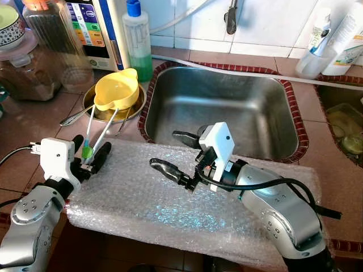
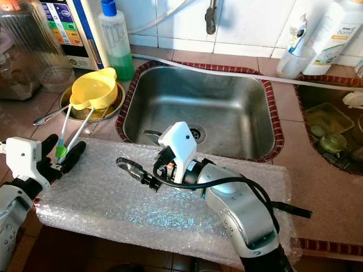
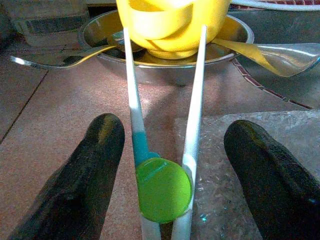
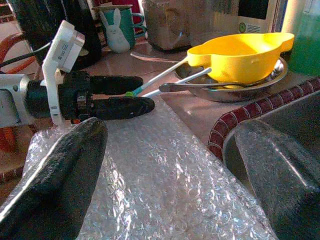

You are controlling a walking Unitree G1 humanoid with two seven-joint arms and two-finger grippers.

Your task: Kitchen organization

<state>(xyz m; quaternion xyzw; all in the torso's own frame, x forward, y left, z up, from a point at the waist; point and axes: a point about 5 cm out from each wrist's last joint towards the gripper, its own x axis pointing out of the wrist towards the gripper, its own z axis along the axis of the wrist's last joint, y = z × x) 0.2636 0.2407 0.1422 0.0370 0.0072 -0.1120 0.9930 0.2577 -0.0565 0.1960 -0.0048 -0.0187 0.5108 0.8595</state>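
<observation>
White tongs (image 1: 93,133) with a green hinge end (image 3: 164,189) lie on the counter, their tips leaning into a yellow bowl (image 1: 116,89) that sits in a metal bowl (image 1: 135,111). My left gripper (image 1: 89,152) is open and straddles the green end, with a gap on each side between its fingers (image 3: 85,175) and the tongs. My right gripper (image 1: 172,153) is open and hovers empty over a bubble wrap sheet (image 1: 147,204) at the front rim of the sink (image 1: 227,107). The right wrist view looks across the sheet at the left gripper (image 4: 107,97).
A spoon (image 1: 76,118) sticks out of the metal bowl. A green soap bottle (image 1: 138,39) and jars (image 1: 54,39) stand behind it. A faucet (image 1: 231,17) hangs over the sink. Bottles (image 1: 334,34) and a second basin (image 1: 343,127) are at the right.
</observation>
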